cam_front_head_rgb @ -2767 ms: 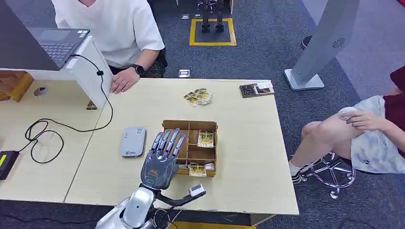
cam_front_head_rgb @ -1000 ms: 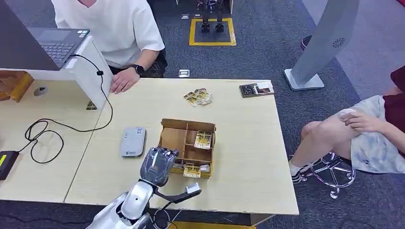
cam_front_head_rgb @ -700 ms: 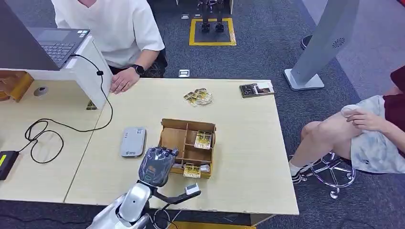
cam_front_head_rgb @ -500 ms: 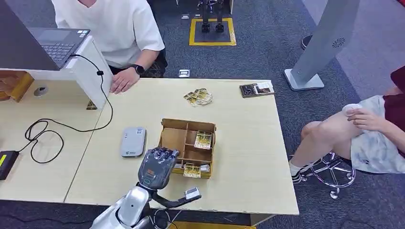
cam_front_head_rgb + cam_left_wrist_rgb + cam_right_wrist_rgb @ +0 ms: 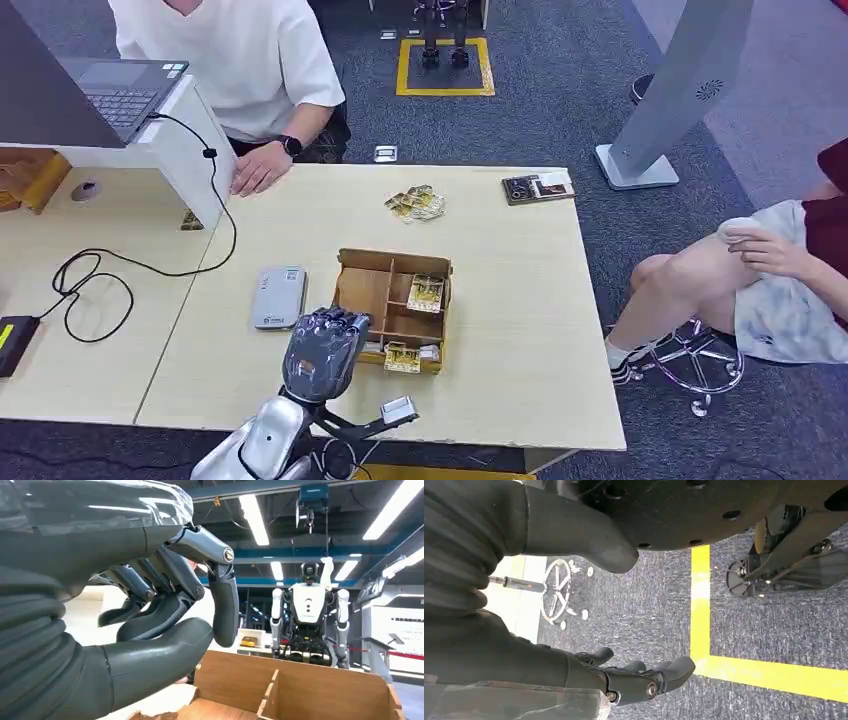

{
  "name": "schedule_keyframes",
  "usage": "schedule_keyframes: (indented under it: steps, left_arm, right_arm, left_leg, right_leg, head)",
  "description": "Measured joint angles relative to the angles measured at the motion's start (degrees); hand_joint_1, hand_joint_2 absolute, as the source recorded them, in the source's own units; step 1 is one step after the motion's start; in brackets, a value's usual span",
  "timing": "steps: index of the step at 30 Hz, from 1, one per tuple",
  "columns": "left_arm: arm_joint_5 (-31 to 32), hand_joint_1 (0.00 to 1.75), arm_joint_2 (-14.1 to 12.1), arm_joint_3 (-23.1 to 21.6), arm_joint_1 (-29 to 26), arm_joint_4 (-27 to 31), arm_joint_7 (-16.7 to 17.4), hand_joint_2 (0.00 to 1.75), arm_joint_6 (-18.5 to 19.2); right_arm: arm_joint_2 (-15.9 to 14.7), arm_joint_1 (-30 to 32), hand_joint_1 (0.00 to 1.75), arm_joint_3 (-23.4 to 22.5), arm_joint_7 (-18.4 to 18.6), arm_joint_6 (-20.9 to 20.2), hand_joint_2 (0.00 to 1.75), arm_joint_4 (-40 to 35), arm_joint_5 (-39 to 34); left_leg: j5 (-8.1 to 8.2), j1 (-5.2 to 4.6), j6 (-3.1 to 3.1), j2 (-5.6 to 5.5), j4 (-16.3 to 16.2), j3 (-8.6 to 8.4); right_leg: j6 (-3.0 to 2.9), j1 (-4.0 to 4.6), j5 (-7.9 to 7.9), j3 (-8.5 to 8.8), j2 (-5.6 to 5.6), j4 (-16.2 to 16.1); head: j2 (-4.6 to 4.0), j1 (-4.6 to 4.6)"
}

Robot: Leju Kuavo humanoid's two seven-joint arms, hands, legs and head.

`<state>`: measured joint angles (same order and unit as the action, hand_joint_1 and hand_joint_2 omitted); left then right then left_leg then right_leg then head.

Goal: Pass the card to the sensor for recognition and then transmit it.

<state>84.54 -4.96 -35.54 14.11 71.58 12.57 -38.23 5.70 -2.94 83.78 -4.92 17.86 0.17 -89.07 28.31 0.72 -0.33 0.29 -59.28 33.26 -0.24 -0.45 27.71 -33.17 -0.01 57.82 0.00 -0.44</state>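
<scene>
My left hand (image 5: pixel 322 352) hovers at the near-left corner of the brown cardboard divider box (image 5: pixel 392 309), fingers curled inward; I cannot tell whether they pinch anything. My right hand (image 5: pixel 574 672) hangs over grey carpet, fingers loosely apart, holding nothing. I count two compartments with yellow-printed cards (image 5: pixel 426 292), print unreadable. One flat grey card reader (image 5: pixel 279 296) lies left of the box. Farther off sits one loose pile of cards (image 5: pixel 415 203). Two people sit nearby.

silver arm (image 5: pixel 262 440), grey ribbed hand (image 5: pixel 320 352)
</scene>
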Motion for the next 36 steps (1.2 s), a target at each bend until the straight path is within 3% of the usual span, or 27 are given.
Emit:
schedule_keyframes:
  steps: [24,36]
  left_arm:
    - [0.9,0.0,0.5,1.0,-0.6,0.0,-0.2,1.75,0.3]
    - [-2.8,0.0,-1.0,1.0,-0.5,2.0,-3.1,1.75,1.3]
  right_arm:
    - [0.0,0.0,0.0,0.0,0.0,0.0,1.75,0.0,0.0]
    - [0.0,0.1,0.0,0.0,0.0,0.0,1.75,0.0,0.0]
  left_leg:
    - [0.0,0.0,0.0,0.0,0.0,0.0]
    - [0.0,0.0,0.0,0.0,0.0,-0.01]
  right_leg:
    - [0.0,0.0,0.0,0.0,0.0,0.0]
    - [0.0,0.0,0.0,0.0,0.0,0.0]
  head:
    - [0.0,0.0]
    - [0.0,0.0]
